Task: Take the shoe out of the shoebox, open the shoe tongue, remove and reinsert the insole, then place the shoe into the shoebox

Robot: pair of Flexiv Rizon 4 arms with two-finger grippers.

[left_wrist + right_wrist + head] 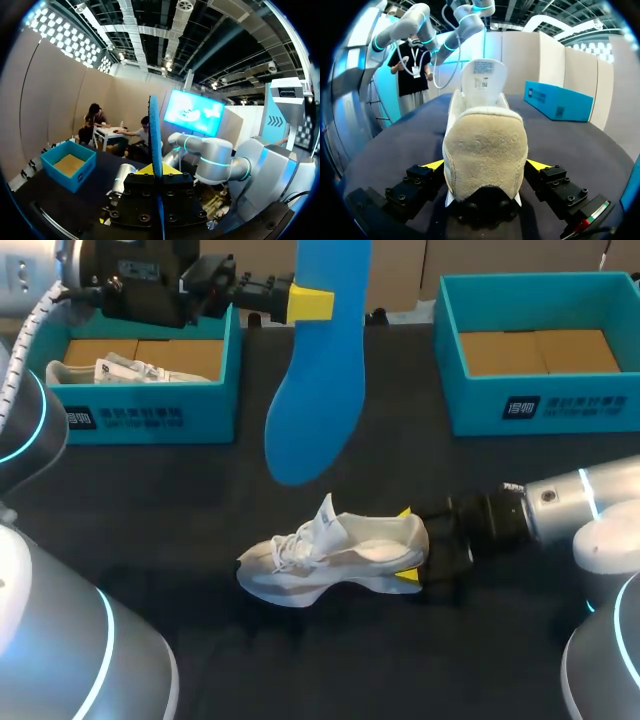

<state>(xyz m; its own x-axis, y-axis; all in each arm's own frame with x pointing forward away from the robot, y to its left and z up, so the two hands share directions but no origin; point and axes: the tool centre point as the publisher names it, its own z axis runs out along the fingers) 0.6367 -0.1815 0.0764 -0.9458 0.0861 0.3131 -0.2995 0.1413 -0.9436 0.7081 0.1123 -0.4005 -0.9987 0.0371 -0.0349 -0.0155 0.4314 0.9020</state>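
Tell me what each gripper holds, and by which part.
Left gripper: blue insole, by its narrower upper part. Right gripper: white shoe, at the heel.

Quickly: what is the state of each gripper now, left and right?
Left gripper: shut on the blue insole.
Right gripper: shut on the white shoe, at its heel.

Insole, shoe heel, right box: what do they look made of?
Insole: probably foam, matte blue, thin and flat seen edge-on. Shoe heel: fuzzy cream suede or felt, judging by the nap. Right box: cardboard, matte teal walls, bare brown floor.
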